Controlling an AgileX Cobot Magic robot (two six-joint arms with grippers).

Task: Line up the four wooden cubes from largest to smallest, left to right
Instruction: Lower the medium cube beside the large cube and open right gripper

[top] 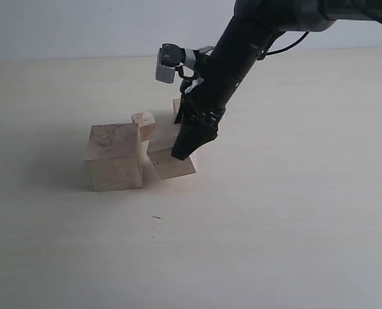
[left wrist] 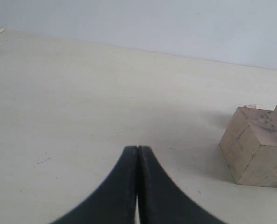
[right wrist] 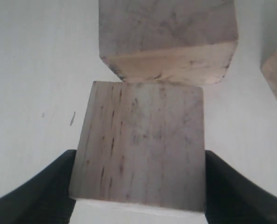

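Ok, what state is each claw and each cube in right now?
Left claw: shut, empty.
Right claw: shut on the held cube.
Held cube: gripped on two sides, turned askew beside the largest cube.
Largest cube: flat on the table, free.
Small cube: on the table behind, free.
Fourth cube: mostly hidden behind the right arm.

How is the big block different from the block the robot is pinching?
The big block is larger than the pinched block. The big block sits free on the table; the pinched block is clamped in the right gripper. Both are pale wood with dark marks.
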